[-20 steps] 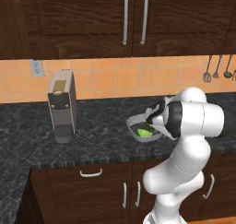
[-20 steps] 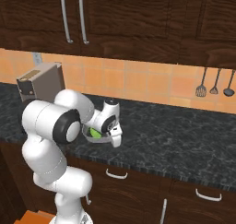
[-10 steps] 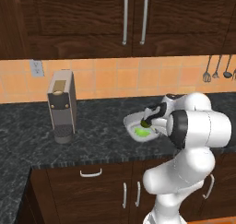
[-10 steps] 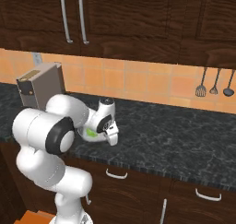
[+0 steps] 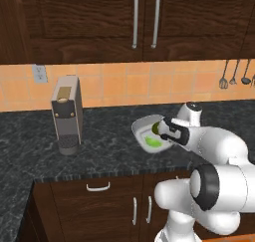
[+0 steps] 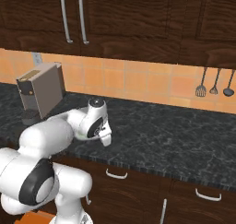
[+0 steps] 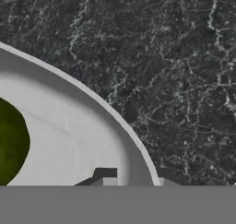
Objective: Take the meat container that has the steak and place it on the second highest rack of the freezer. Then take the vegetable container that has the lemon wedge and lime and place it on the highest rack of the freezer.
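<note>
My gripper [image 5: 167,132] is shut on the right rim of the white vegetable container [image 5: 144,130], which hangs tilted just above the dark counter [image 5: 104,146]. Inside it lie a dark green lime [image 5: 156,128] and a lighter green piece [image 5: 152,142]. In the hand view the container's curved rim [image 7: 115,121] runs between my fingertips [image 7: 106,174], with the lime [image 7: 11,142] at the left edge. In the right base view my hand [image 6: 104,136] sits over the counter's front part, and the arm hides the container.
A grey coffee machine [image 5: 66,114] stands on the counter to the left. Dark upper cabinets [image 5: 144,17] hang overhead. Utensils [image 6: 214,82] hang on the tiled wall at the right. Drawers and doors [image 5: 107,201] lie below the counter edge.
The arm has folded and swung its elbow round toward the cameras. The hand and the container have shifted slightly left over the counter, still gripped.
</note>
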Motion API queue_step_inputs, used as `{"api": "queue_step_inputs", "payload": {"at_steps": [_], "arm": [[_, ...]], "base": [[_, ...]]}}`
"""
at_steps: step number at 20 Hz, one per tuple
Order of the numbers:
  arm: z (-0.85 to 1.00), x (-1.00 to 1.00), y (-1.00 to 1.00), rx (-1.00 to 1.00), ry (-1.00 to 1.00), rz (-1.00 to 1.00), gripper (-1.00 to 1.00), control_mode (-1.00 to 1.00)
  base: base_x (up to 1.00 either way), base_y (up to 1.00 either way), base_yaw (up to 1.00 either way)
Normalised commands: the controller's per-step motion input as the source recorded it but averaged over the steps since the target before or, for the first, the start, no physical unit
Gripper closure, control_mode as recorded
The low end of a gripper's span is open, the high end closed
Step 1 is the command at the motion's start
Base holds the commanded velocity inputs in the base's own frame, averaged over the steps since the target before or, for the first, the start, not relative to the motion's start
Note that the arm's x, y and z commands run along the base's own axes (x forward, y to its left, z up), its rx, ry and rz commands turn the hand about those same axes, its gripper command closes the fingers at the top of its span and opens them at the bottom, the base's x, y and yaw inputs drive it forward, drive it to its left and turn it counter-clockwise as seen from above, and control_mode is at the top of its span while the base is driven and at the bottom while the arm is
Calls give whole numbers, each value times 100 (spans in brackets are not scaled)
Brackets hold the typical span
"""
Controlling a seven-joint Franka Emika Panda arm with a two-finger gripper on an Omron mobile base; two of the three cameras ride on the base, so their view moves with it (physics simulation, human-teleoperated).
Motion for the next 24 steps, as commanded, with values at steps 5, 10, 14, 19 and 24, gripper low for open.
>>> {"api": "queue_step_inputs", "payload": {"at_steps": [5, 10, 14, 19, 24], "arm": [[96, -29, 4, 2, -10, -16, 100, -100], [90, -26, 4, 6, 0, -25, 100, -100], [71, -64, 17, 12, 0, -18, 100, -100], [52, -99, 4, 13, -5, -8, 100, -100], [76, -79, -1, 1, -1, -1, 100, -100]], "base": [[0, 0, 0], [0, 0, 0], [0, 0, 0], [0, 0, 0], [0, 0, 0]]}}
